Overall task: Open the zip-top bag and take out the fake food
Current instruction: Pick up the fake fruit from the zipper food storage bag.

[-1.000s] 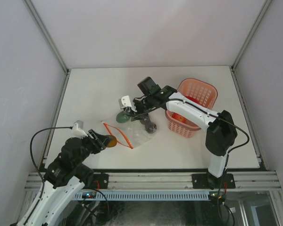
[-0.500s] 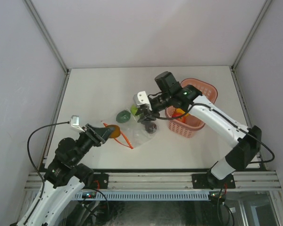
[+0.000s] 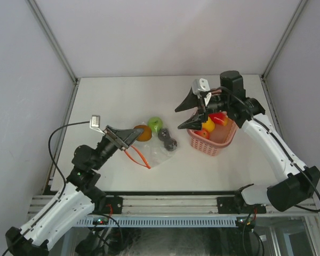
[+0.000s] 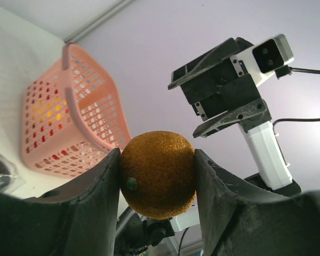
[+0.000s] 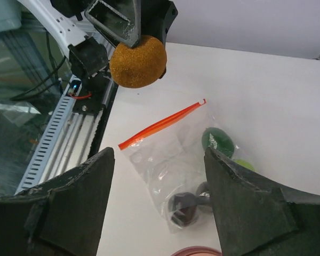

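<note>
Your left end effector is clamped on a brown ball, one finger pressed to each side of it. It holds the ball in the air above the desk, over the left end of the zip-top bag.

Your right end effector stands wide open with nothing between its fingers, hanging above the left rim of the pink basket. The basket holds red, yellow and orange pieces.

The bag lies flat on the desk between the two arms, just left of the basket, with its orange-red zip strip along the edge nearest the left arm. A blackish piece sits at the bag's corner closest to the basket. A dark green piece and a light green piece rest side by side at the bag's far edge. You cannot tell whether those two lie under the plastic or just beside it.
</note>
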